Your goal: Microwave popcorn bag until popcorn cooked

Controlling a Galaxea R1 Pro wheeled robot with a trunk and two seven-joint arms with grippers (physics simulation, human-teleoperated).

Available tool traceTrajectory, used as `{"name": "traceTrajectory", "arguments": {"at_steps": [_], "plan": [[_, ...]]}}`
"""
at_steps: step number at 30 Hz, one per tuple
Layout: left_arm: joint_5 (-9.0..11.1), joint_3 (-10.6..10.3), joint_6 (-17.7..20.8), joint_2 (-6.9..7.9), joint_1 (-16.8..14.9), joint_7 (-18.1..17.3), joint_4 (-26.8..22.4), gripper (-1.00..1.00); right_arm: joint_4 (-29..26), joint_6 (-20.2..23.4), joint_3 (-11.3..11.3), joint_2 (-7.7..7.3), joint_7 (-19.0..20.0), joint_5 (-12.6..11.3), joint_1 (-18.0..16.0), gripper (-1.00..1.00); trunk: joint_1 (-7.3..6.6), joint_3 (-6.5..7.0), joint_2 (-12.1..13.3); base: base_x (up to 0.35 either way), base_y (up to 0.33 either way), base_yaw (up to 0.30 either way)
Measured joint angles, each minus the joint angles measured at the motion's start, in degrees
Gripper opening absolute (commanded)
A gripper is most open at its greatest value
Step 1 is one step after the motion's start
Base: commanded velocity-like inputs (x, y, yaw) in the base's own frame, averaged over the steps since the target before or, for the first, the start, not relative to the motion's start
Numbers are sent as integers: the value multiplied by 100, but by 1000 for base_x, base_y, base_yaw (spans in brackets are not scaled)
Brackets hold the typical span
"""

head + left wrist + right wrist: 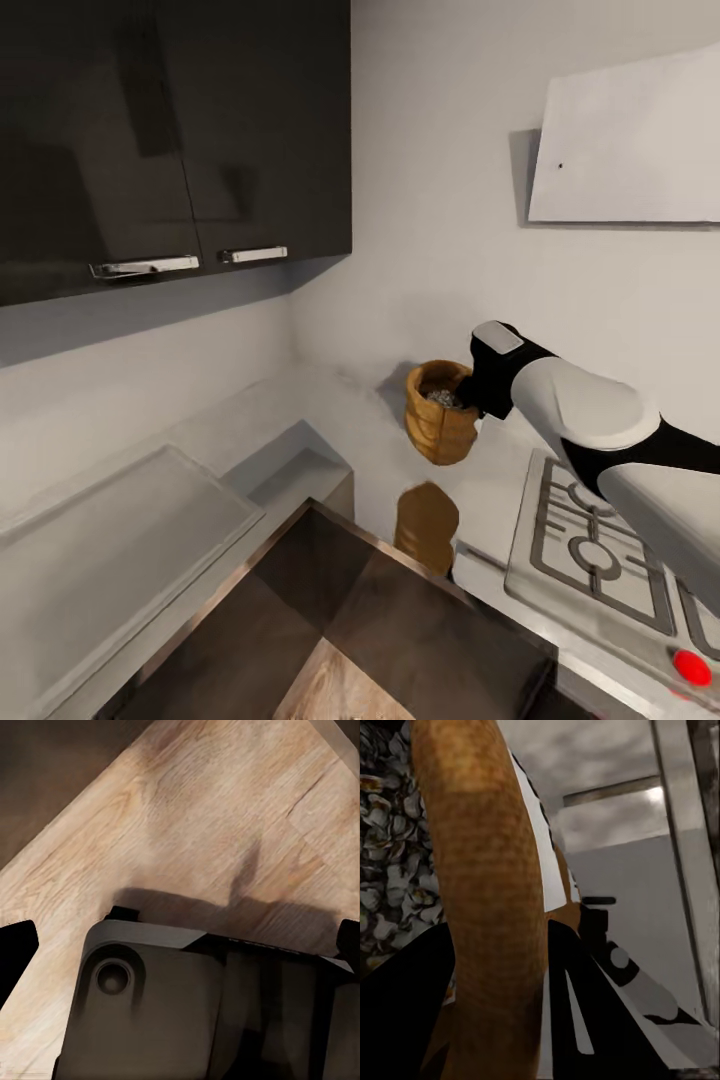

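The right gripper (478,398) clamps the rolled rim of the popcorn bag (440,412), one finger inside and one outside, holding it in the air above the countertop (420,455) near the hob's (600,550) left edge (a brown reflection lies below). The left gripper (180,937) is open.

Dark wall cabinets (175,130) hang on pale walls (440,200) above wood floor (187,817).
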Motion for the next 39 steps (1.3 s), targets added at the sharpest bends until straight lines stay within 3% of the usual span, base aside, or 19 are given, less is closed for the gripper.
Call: {"name": "traceTrajectory", "arguments": {"at_steps": [10, 14, 19, 25, 29, 33, 39], "plan": [[0, -1, 2, 0, 1, -4, -2, 100, 0, 32, 44, -100, -1, 6, 7, -100, 0, 25, 1, -343, 0, -52], [-2, -1, -4, 0, 1, -2, -1, 100, 0, 307, 38, -119, -18, 5, 15, -100, 0, 25, 1, -343, 0, 0], [0, 0, -4, 0, 1, -1, -2, 100, -188, 354, 59, -210, -547, 4, 8, -100, 0, 26, 0, -343, 0, 0], [-2, -1, 0, 0, 1, -4, -1, 100, -394, 355, 29, -244, -622, -7, 31, -100, 0, 26, 1, -343, 0, 0], [0, -8, -2, 0, 1, -2, -2, 100, -658, 365, 46, -372, -627, 7, 58, -100, 0, 26, 1, -343, 0, 0], [-2, -10, 0, 1, 2, -1, -3, 100, -818, 585, 49, -741, -615, 1, -27, -100, 0, 26, 0, -343, 0, 0], [-2, -10, 1, 0, 2, 0, -2, 100, -1102, 1016, 44, -898, -556, -12, -165, -100, 0, 26, 1, -343, 0, 0]]}}
